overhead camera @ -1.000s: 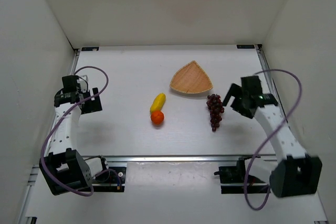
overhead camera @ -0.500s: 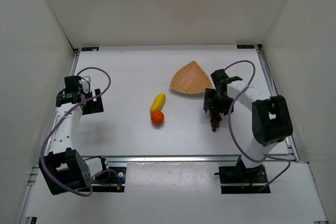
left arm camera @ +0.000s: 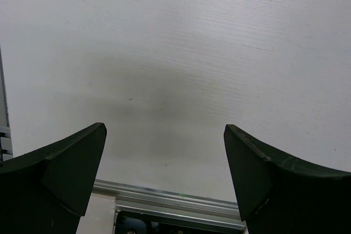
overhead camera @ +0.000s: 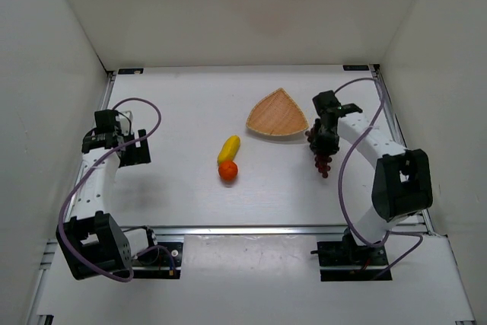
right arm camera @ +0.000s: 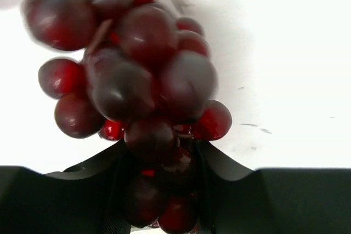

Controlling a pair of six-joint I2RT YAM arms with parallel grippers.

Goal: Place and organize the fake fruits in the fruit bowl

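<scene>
The dark red grape bunch (overhead camera: pixel 323 159) (right arm camera: pixel 137 75) hangs from my right gripper (overhead camera: pixel 321 138) (right arm camera: pixel 159 163), which is shut on it just right of the wooden fruit bowl (overhead camera: pixel 278 114). The bunch looks lifted off the table. A yellow mango-like fruit (overhead camera: pixel 228 148) lies mid-table with the round orange (overhead camera: pixel 228 171) touching its near end. My left gripper (overhead camera: pixel 125 144) (left arm camera: pixel 164 157) stands open over bare table at the far left, with nothing between its fingers.
White walls close in the table on three sides. An aluminium rail (overhead camera: pixel 251 229) runs along the near edge, also seen as the rail (left arm camera: pixel 175 206) in the left wrist view. Cables loop from both arms.
My right arm swung in to the grape bunch, shut on it and carried it up and rightward beside the bowl. The left arm has barely moved.
</scene>
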